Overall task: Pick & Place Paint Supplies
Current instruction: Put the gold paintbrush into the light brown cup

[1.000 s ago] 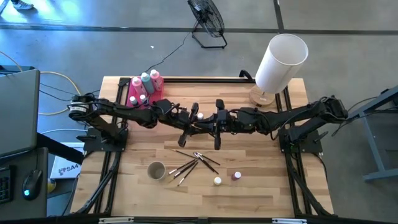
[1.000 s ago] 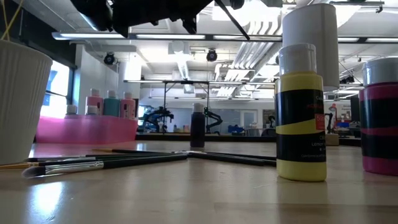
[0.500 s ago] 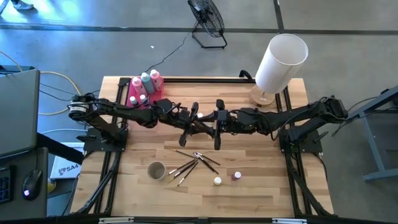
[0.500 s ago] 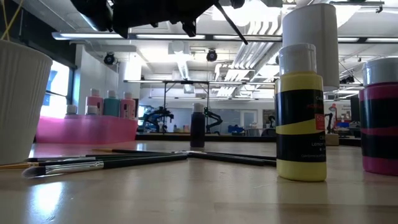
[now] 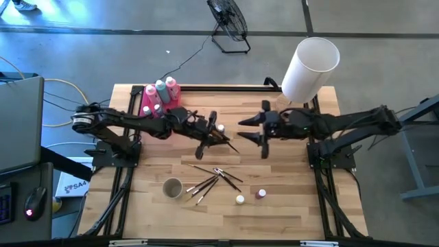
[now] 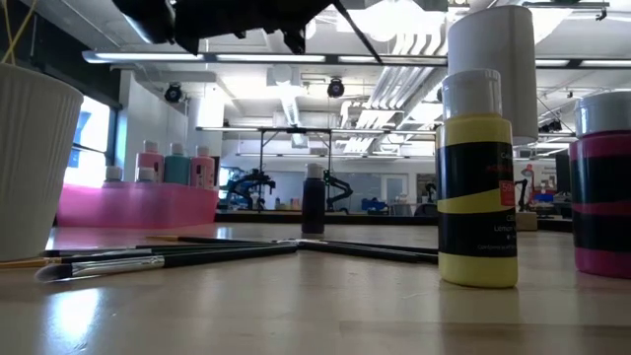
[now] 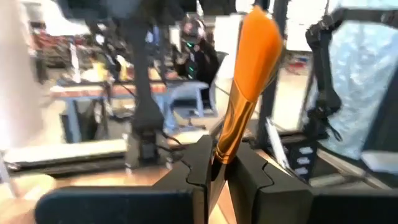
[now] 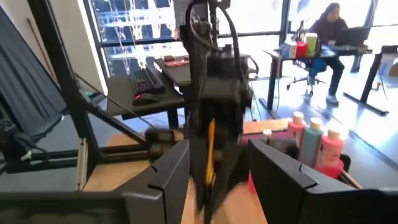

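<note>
My left gripper (image 5: 212, 136) is over the table's middle, shut on a thin brush (image 5: 230, 145) with an orange end (image 7: 256, 43). My right gripper (image 5: 248, 130) stands open a little to its right, level with it, nothing between its fingers (image 8: 168, 177). Several more brushes (image 5: 212, 180) lie flat on the wood near a white cup (image 5: 172, 187). Two tiny pots (image 5: 239, 200) (image 5: 261, 194) stand toward the near edge, and a dark one (image 5: 221, 127) stands under the left arm. Pink and teal bottles (image 5: 160, 90) stand in the pink tray (image 5: 147, 104). My left gripper pinches the brush between its two fingers just below the orange part (image 7: 222, 149). The fingers come level from the table's left and lie across the brush. The brush is lifted clear and tilted, its thin dark handle (image 6: 363, 33) slanting down toward the right.
A big white lampshade (image 5: 310, 67) stands at the far right corner. In the low view the yellow pot (image 6: 478, 177) and the pink pot (image 6: 601, 187) are close by and the cup (image 6: 30, 158) is at the left. Bare wood lies between the grippers.
My right gripper has opened, let go of the brush and drawn back toward the table's right edge, rising a little. The brush stays in my left gripper, which has hardly moved.
</note>
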Robot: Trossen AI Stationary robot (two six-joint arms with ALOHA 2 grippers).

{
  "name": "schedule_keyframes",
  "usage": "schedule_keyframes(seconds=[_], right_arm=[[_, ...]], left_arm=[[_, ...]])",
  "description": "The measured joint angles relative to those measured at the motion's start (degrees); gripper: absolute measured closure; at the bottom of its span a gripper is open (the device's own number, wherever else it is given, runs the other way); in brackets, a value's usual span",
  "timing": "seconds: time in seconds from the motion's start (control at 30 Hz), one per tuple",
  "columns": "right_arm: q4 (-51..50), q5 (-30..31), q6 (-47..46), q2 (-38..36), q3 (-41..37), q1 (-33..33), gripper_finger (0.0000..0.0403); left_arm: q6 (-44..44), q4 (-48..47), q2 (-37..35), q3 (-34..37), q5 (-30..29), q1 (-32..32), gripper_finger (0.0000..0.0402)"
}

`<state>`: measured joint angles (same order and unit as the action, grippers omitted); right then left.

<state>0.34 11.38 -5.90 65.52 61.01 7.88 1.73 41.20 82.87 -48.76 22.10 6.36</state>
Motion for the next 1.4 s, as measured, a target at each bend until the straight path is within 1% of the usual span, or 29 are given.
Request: schedule_keyframes(seconds=[0.17,0.3,0.37,0.5,0.67,0.83,0.97,1.03,1.23,1.33,1.4], right_arm=[[-5.1,0.1,-1.7,-2.3,0.0,0.0,0.025],[-6.3,0.2,-1.9,-2.3,0.0,0.0,0.025],[-6.6,0.4,-1.9,-2.3,0.0,0.0,0.0251],[-6.6,0.5,-2.0,-2.3,0.0,0.0,0.0251],[-7.1,0.5,-1.9,-2.3,0.0,0.0,0.0251],[-7.6,0.5,-2.0,-2.3,0.0,0.0,0.0251],[-7.5,0.5,-2.0,-2.3,0.0,0.0,0.0251],[-7.6,0.5,-2.0,-2.3,0.0,0.0,0.0251],[-7.5,0.5,-2.0,-2.3,0.0,0.0,0.0251],[-7.5,0.5,-1.9,-2.3,0.0,0.0,0.0251],[-7.5,0.5,-1.9,-2.3,0.0,0.0,0.0251]], left_arm=[[0.1,-9.6,-5.9,0.0,-0.2,3.3,0.0372],[0.1,-18.3,-11.8,0.0,-0.3,4.9,0.0372],[0.2,-23.3,-14.8,0.0,-1.1,5.0,0.0372],[0.1,-30.0,-20.4,0.0,-4.5,4.9,0.0372],[0.0,-37.8,-26.1,0.0,-5.2,4.9,0.0372],[-0.1,-47.2,-33.8,0.0,-10.9,4.9,0.0371],[0.8,-50.9,-40.6,1.9,-14.8,4.9,0.0371],[2.4,-53.0,-43.8,2.9,-15.8,4.9,0.0371],[9.8,-62.1,-52.2,4.4,-15.6,4.9,0.0371],[11.2,-65.3,-55.4,4.4,-15.2,4.9,0.0371],[12.1,-66.5,-57.1,4.4,-13.7,4.9,0.0371]])
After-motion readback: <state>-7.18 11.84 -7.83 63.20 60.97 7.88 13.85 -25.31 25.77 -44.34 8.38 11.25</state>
